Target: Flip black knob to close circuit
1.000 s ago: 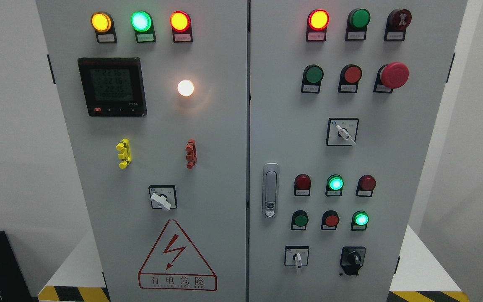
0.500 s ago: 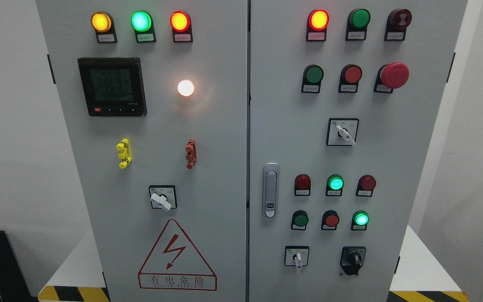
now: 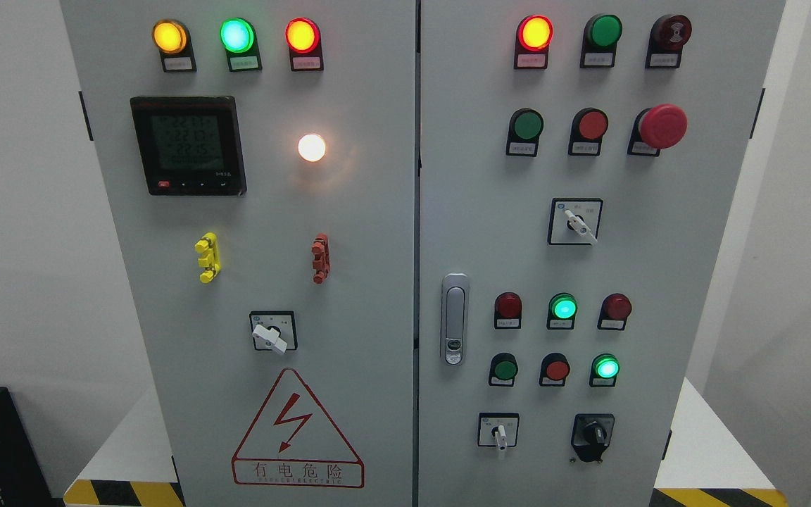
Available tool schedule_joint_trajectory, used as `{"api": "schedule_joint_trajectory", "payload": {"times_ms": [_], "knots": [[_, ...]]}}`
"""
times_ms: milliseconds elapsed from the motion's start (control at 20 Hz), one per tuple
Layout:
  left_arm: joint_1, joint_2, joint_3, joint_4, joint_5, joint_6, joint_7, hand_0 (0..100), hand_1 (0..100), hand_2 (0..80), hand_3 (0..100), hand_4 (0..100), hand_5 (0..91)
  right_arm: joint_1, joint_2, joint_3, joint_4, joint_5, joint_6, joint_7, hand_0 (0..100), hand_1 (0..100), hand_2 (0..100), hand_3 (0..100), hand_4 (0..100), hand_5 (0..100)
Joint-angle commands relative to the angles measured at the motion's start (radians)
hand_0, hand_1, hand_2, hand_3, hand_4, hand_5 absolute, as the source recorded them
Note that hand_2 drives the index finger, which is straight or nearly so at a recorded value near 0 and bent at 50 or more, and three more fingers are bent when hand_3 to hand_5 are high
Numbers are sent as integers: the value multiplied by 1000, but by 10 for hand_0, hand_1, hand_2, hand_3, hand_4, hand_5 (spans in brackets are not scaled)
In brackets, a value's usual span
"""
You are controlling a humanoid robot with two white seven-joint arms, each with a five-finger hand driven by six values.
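The black knob (image 3: 593, 433) sits on a black plate at the lower right of the grey cabinet's right door (image 3: 631, 232). Its handle points down and a little to the left. No hand or arm of mine shows in the head view.
The right door also carries lit and unlit lamps, a red mushroom button (image 3: 662, 126), white-handled selector switches (image 3: 498, 431) (image 3: 576, 221) and a door latch (image 3: 454, 319). The left door holds a meter (image 3: 188, 146), a white lamp (image 3: 312, 148), a selector (image 3: 272, 334) and a warning triangle (image 3: 297, 429).
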Motion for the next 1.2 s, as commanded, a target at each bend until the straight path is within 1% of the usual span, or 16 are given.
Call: {"api": "schedule_joint_trajectory", "payload": {"times_ms": [0, 150, 250, 450, 600, 650, 800, 850, 950, 1050, 1150], "knots": [[0, 0, -21, 21, -21, 1, -4, 120, 556, 0, 0, 0, 0, -14, 3, -32, -288, 11, 1, -21, 0, 56, 779, 939, 727, 744], [0, 0, -20, 21, -20, 1, -4, 120, 556, 0, 0, 0, 0, -14, 3, -32, -373, 13, 8, -24, 0, 70, 785, 949, 737, 761], [0, 0, -21, 21, -21, -1, -4, 120, 556, 0, 0, 0, 0, -14, 3, -34, -426, 34, 27, -31, 0, 76, 787, 952, 742, 773], [0, 0, -20, 21, -21, 1, -4, 120, 556, 0, 0, 0, 0, -17, 5, -35, -534, 97, 65, -21, 0, 75, 794, 959, 751, 780], [0, 0, -20, 21, -21, -1, -4, 120, 556, 0, 0, 0, 0, -18, 5, -46, -616, 187, 70, 4, 0, 77, 795, 965, 759, 782], [0, 0, -21, 21, -21, -1, -4, 120, 556, 0, 0, 0, 0, -20, 5, -47, -644, 216, 88, 16, 0, 79, 796, 967, 761, 783], [0, 0, -21, 21, -20, 1, -2, 120, 556, 0, 0, 0, 0, -29, 5, -46, -739, 276, 186, 60, 0, 82, 798, 970, 763, 785], [0, 0, -21, 21, -20, -1, -4, 120, 556, 0, 0, 0, 0, -36, 5, -44, -762, 295, 214, 70, 0, 82, 797, 971, 763, 786], [0, 0, -20, 21, -21, -1, -4, 120, 556, 0, 0, 0, 0, -50, 5, -47, -784, 351, 235, 82, 0, 81, 800, 973, 764, 789], [0, 0, -21, 21, -20, 1, -4, 120, 556, 0, 0, 0, 0, -60, 5, -47, -807, 379, 240, 116, 0, 81, 800, 974, 766, 791], [0, 0, -20, 21, -21, 1, -4, 120, 556, 0, 0, 0, 0, -73, 5, -47, -821, 413, 269, 122, 0, 83, 801, 974, 768, 795]]}}
